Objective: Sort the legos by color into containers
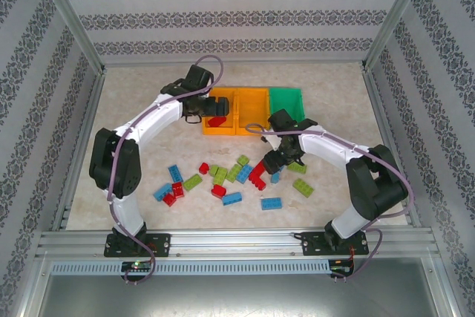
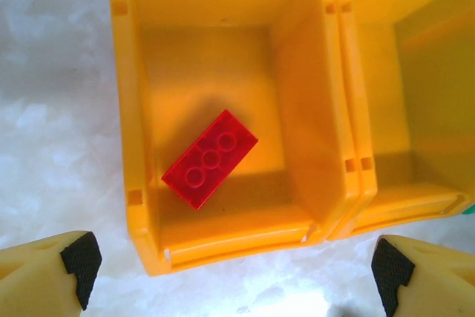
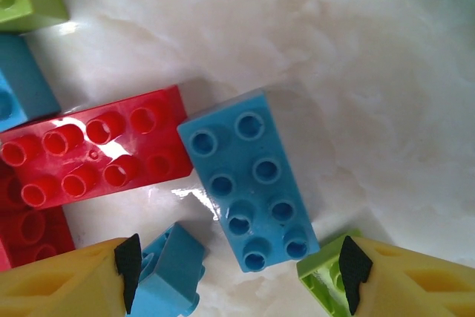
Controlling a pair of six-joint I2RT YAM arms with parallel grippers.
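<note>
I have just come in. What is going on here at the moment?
Bricks are being sorted by colour into bins. The left end effector hovers open above the left orange bin, where one red brick lies. The right end effector is open, low over the table, with the end of a blue brick between its fingers, apparently not yet gripped. Most bricks lie loose on the table.

White wallpaper with grey ornate bands covers the walls [image 1: 237, 12]. The surface [image 1: 133, 94] is pale, glossy, marble-look stuff under bright even light. Aluminium posts [image 1: 70, 16] stand at the corners, with a metal rail [image 1: 237, 239] along the near edge.
</note>
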